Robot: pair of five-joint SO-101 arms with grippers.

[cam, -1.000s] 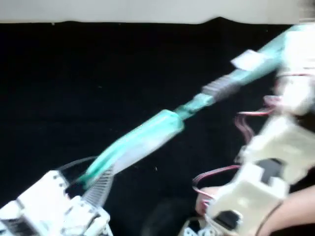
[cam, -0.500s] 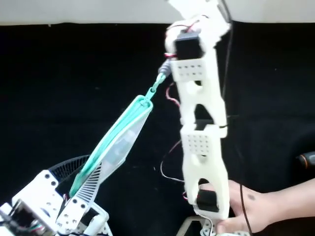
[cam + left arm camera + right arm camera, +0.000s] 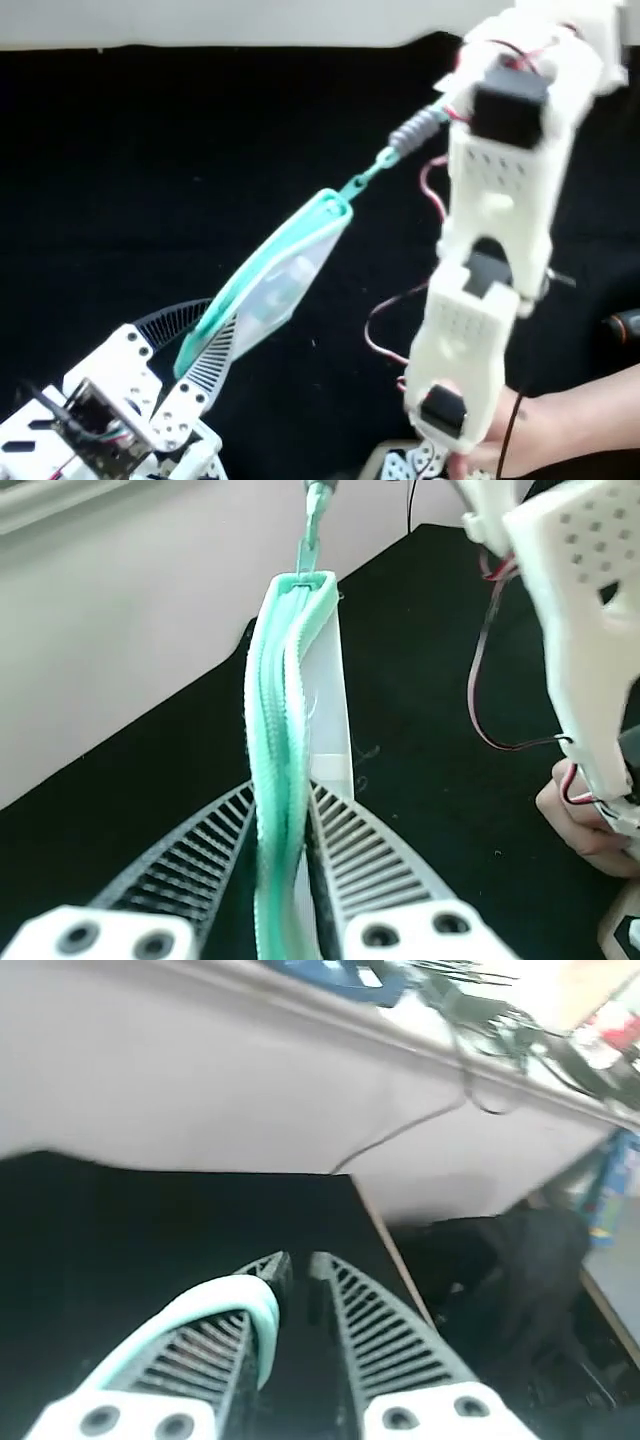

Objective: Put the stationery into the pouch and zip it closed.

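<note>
Since the pouch (image 3: 270, 290) hangs in the air between the two arms and does not lie on the black surface (image 3: 130, 170), everything turns on its long axis. It slants from my left tool (image 3: 195, 345) at its lower end up and away to the zip pull (image 3: 372, 172) at its far end. The pull leads through a grey bead (image 3: 415, 128) toward the right arm.

In the left wrist view the left tool (image 3: 285, 805) is clamped on the pouch's near end, one finger on each side, with the teal zip edge facing the camera. The two zip tapes lie together along all the length I can see, and the slider (image 3: 305, 577) sits at the far end, so I judge the zip run home or nearly so. Through the clear wall I see something pale inside; what it is I cannot tell.

The right tool (image 3: 298, 1265) has its fingers almost together, with a teal strap (image 3: 255, 1325) looped over the left one, which I take for the pull. Any further tug should go along that axis, away from the left tool.
</note>
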